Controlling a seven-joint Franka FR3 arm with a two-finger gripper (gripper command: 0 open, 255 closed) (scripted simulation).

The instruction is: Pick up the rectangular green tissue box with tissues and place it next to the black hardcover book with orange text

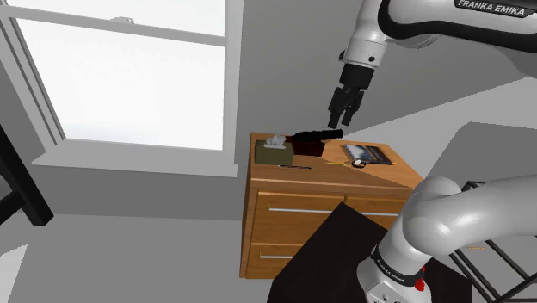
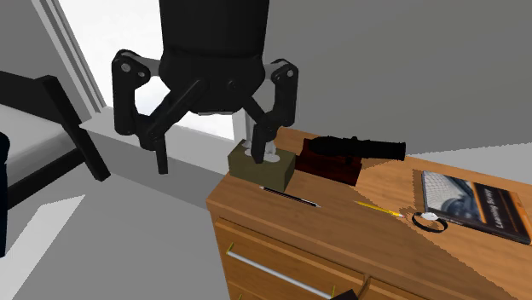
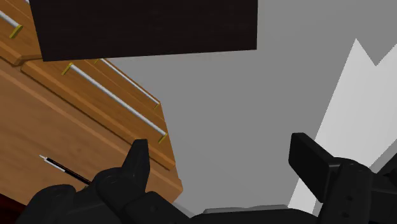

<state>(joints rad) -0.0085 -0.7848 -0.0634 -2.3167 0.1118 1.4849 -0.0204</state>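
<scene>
An olive-green tissue box (image 1: 275, 151) (image 2: 264, 165) with a white tissue poking out stands at the back corner of the wooden dresser (image 1: 323, 176) (image 2: 341, 226), nearest the window. The dark hardcover book (image 1: 366, 155) (image 2: 473, 203) with orange lettering lies flat at the dresser's other end. My black gripper (image 1: 342, 119) (image 2: 209, 158) (image 3: 226, 159) hangs open in the air above the dresser, well above the tissue box and holding nothing. Between its fingers (image 3: 139, 162), the wrist view shows the dresser's edge and grey floor.
A dark red box (image 1: 311, 148) (image 2: 332, 164) topped by a long black object (image 2: 354, 147) sits between tissue box and book. A black pen (image 2: 290, 196) (image 3: 60, 167), a yellow pencil (image 2: 375, 207) and a small wristwatch (image 2: 430, 222) lie on the top. A window (image 1: 129, 69) is behind.
</scene>
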